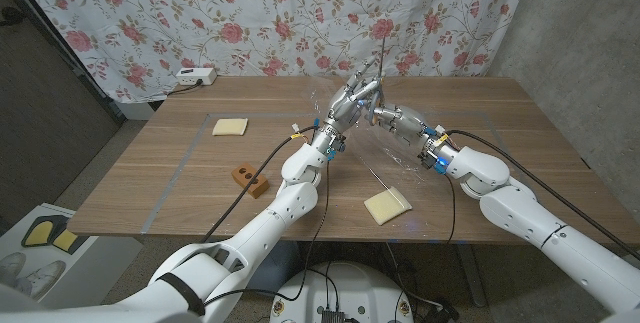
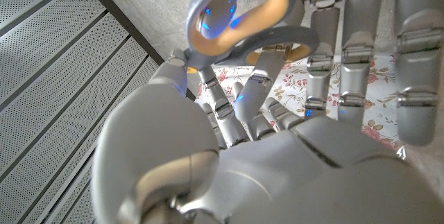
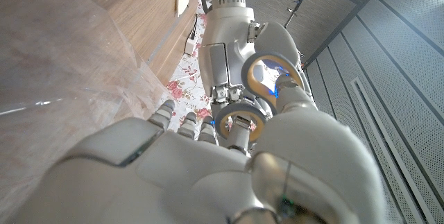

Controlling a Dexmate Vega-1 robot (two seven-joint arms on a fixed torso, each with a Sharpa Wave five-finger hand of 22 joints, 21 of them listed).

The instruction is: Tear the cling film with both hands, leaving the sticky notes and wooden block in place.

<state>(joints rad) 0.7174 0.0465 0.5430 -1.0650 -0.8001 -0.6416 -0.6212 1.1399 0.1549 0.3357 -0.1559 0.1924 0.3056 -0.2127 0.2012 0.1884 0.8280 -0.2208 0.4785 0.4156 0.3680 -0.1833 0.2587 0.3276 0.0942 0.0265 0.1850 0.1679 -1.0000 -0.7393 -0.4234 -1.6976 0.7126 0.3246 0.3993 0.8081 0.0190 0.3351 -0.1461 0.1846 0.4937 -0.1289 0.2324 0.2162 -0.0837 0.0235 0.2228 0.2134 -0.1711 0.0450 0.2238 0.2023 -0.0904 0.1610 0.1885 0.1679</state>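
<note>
On the left side of the desk (image 1: 140, 178), well apart from the left hand (image 1: 352, 98) and to its left, a pale yellow pad of sticky notes (image 1: 230, 127) lies flat. Nearer to the robot, also left of this hand and below it, a small brown wooden block (image 1: 248, 177) with two holes lies on the desk beside a black cable.

The left hand is raised above the middle of the desk, fingers pointing up and toward the right hand (image 1: 392, 118). Its fingers are partly open near the upper part of the cling film (image 1: 385, 158). In the left wrist view the left hand (image 2: 277, 161) shows its back, and the fingers of the other hand (image 2: 361, 50) stand just in front of it.

The right hand is just beside the left one, touching or nearly touching; I cannot tell which. It is open and does not grip the cling film. The film hangs as a clear wrinkled sheet under both hands and reaches down to the desk. In the right wrist view the film (image 3: 76, 92) spreads beside the right hand (image 3: 180, 175), over the wood.

Below the right hand, near the front edge of the desk, a second pad of sticky notes (image 1: 387, 205) lies flat, just beside the lower end of the film.
</note>
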